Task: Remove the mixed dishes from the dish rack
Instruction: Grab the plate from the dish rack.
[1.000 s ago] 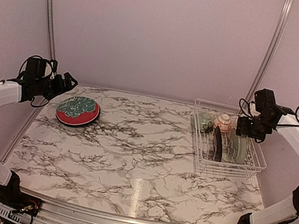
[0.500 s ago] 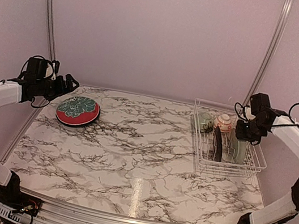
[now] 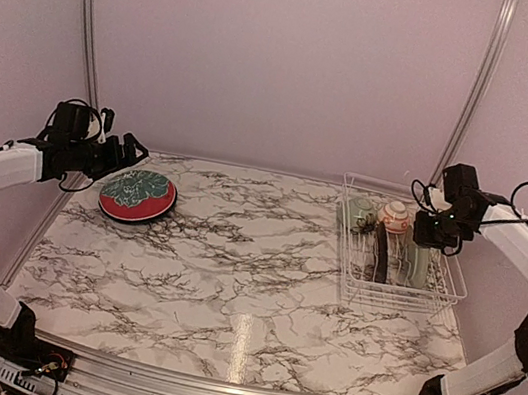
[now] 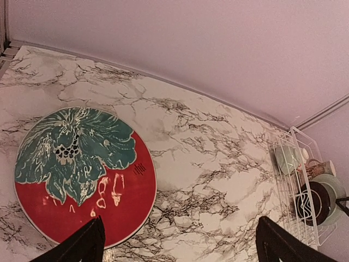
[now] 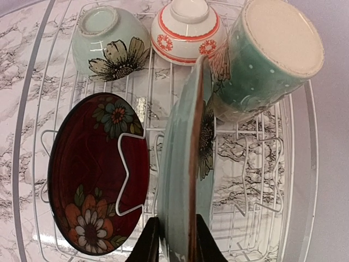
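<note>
The white wire dish rack stands at the right of the table. In the right wrist view a pale green plate stands on edge in it, and my right gripper is shut on its rim, one finger on each face. Beside it stands a dark red flowered plate. Behind are a pale green flowered bowl, a small orange-red-and-white bowl and a teal mug with a cream base, all upturned. My left gripper hangs open above the table's left, holding nothing.
A red plate with a green leaf pattern lies flat on the marble table at the left, just below the left gripper. The rack's wire dividers stand between the plates. Walls close in behind and at both sides.
My right gripper has come down over the pale green plate's rim and shut on it. The left arm has drifted slightly to the right, still open.
</note>
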`<state>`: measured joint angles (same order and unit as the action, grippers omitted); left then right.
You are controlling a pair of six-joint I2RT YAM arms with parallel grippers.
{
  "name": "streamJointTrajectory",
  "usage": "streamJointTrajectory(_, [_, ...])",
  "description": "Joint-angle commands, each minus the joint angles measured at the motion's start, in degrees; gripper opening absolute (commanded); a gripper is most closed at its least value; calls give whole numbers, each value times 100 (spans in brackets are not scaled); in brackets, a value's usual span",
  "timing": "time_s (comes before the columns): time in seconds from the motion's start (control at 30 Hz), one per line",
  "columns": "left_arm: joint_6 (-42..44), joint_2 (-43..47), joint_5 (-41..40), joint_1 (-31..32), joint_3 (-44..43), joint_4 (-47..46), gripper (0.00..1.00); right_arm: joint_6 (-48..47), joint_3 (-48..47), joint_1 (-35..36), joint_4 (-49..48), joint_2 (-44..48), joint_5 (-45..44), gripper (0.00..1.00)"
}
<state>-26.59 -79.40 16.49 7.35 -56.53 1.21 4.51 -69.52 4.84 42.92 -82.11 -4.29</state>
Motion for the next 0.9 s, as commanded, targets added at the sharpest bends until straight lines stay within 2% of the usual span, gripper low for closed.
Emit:
streamJointTrajectory(0.0, [-39,-108,149,37,-200,2,99,209,-340,-28,-80,163,259,0])
streamJointTrajectory(0.33, [-166,-161,309,88,-183,-69,99,27,-630,-113,80,336,826,0])
streamJointTrajectory(0.63, [-222,-267,354,177,-186,-226,99,129,-666,-955,37,685,2264,0])
streamJointTrajectory(0.87, [-241,-315,365,248,-206,-266,99,162,-706,-1007,66,729,2217,0])
